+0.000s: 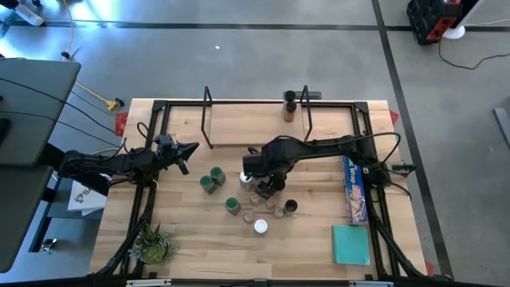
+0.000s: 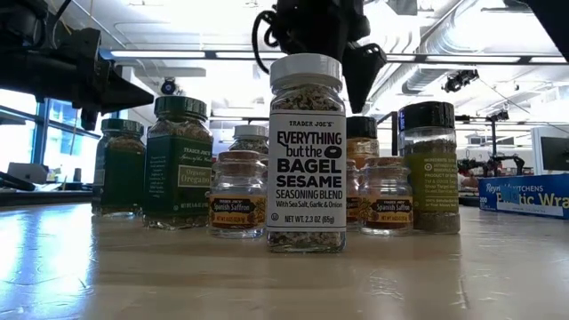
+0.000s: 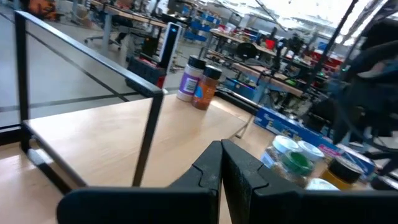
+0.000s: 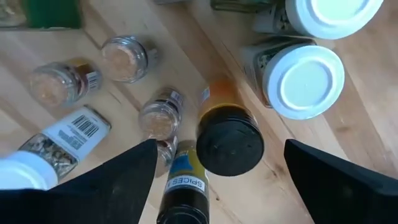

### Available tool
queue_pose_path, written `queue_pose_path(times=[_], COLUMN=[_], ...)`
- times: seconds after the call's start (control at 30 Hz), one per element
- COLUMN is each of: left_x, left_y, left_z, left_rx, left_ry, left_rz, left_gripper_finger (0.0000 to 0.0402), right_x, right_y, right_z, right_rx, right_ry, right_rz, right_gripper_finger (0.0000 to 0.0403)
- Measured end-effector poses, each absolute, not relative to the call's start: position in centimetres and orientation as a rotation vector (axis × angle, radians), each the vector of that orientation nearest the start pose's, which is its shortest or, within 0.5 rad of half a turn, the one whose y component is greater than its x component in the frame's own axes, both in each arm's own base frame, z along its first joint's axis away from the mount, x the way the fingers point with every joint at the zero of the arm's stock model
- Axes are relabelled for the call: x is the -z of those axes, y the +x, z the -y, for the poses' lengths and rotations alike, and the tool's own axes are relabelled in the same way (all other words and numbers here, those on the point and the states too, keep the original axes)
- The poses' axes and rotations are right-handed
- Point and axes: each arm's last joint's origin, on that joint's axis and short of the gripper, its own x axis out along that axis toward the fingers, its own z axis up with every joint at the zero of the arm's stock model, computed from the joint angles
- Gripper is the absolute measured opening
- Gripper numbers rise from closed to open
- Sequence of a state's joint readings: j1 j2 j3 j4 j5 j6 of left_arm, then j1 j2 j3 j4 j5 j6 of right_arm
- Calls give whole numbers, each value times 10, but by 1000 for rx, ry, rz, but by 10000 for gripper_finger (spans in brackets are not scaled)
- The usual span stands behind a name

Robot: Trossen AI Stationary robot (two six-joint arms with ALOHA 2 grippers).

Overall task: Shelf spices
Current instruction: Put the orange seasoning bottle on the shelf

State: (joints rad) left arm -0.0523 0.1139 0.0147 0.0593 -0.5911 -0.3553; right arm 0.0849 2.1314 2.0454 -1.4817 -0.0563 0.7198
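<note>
Several spice jars (image 1: 239, 195) stand in a cluster mid-table; a white-lidded bagel seasoning jar (image 2: 306, 151) stands nearest the near edge. My right gripper (image 4: 221, 148) hangs open over the cluster, pointing down. Its fingers stand to either side of an upright dark-lidded jar (image 4: 229, 144) and touch nothing. Two jars (image 1: 289, 105) stand on the shelf (image 1: 255, 126) by its right black hoop (image 1: 307, 119). They also show in the left wrist view as jars (image 3: 199, 81). My left gripper (image 1: 190, 150) waits shut and level at the table's left, holding nothing.
A long blue plastic-wrap box (image 1: 355, 187) lies along the right side, with a teal pad (image 1: 351, 243) nearer the front. A small green plant (image 1: 153, 243) sits at the front left. Bare wood lies between the cluster and the shelf.
</note>
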Motion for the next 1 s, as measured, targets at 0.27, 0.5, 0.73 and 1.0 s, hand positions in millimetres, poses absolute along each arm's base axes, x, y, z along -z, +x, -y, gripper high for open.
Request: queue_pose_path(times=[0.27, 0.5, 0.73, 1.0], left_x=[-165, -165, -165, -165], left_y=[100, 100, 100, 100], left_z=[-11, -11, -11, -11], left_rx=[-524, -526, -526, -528], left_ry=[-335, -341, -342, -343], left_rz=[55, 57, 57, 58], left_gripper_finger=[5, 5, 5, 5], right_x=[-238, -218, -219, -284], right_y=[406, 408, 407, 388], right_z=[-37, -38, -37, -27], right_rx=[495, 477, 483, 417], right_ry=[588, 642, 630, 650], right_rz=[-1606, -1596, -1602, -1638], right_gripper_finger=[346, 340, 249, 182])
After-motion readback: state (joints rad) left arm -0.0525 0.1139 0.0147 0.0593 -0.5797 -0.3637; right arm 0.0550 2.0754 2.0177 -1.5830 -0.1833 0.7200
